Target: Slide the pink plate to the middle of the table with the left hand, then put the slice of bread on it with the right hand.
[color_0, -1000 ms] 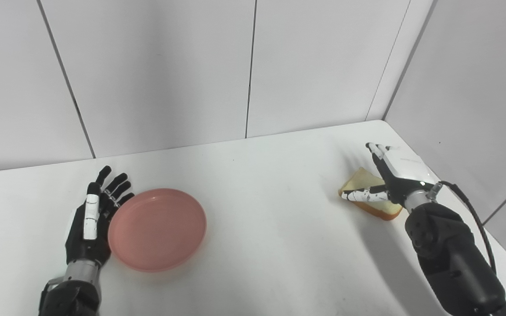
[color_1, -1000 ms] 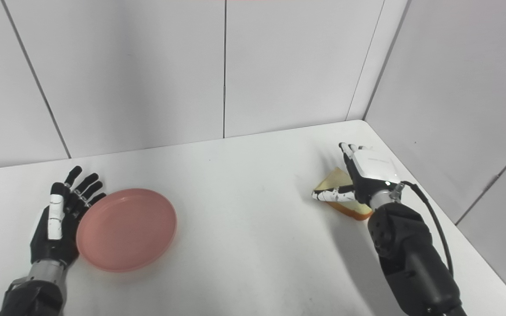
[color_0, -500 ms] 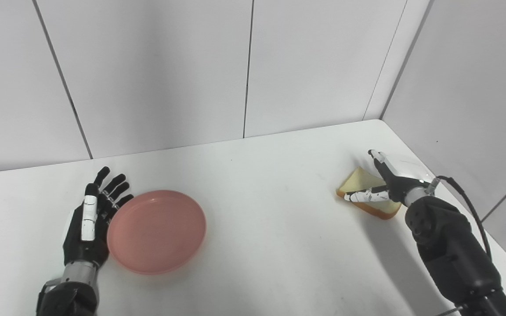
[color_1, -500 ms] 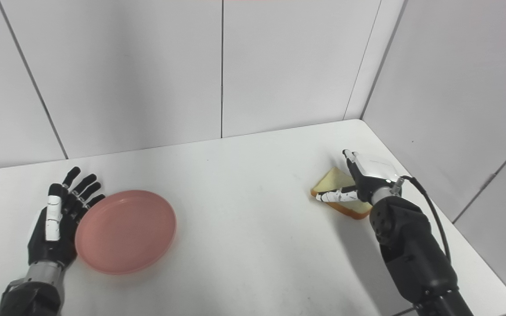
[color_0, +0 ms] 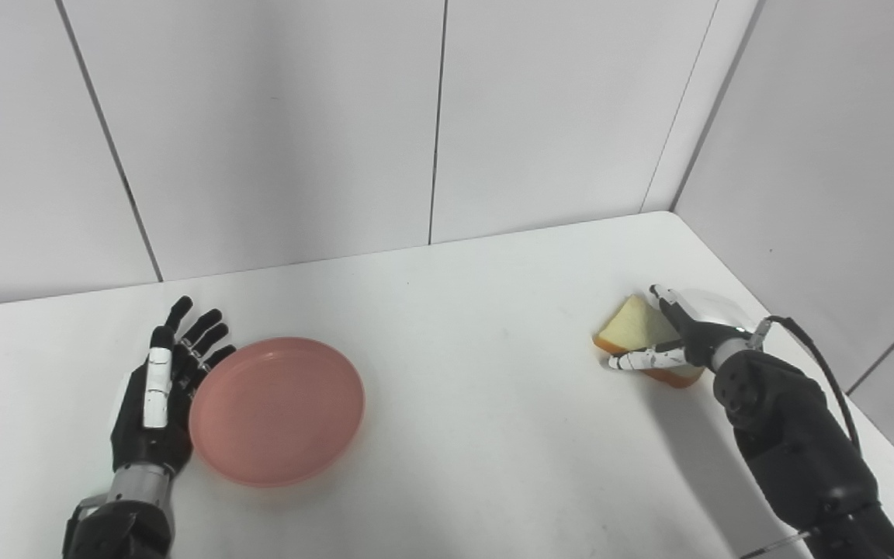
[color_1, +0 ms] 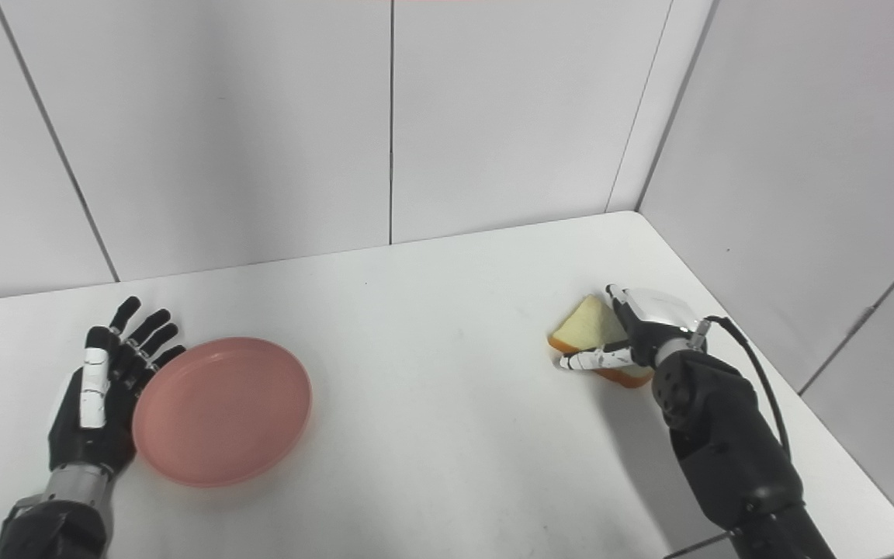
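The pink plate [color_0: 276, 409] sits around 8 o'clock on the table [color_0: 462, 404], left hand [color_0: 158, 396] flat, open, touching its rim, while the right hand [color_1: 633, 341] cups the bread [color_1: 583, 330] at 3 o'clock, grip unclear, so I'd push slow and level.

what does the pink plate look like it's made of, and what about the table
The pink plate looks like matte plastic: uniform colour, soft dull sheen, thin moulded rim. The table appears to be smooth white laminate or painted board, showing faint scuffs; which one cannot be told.
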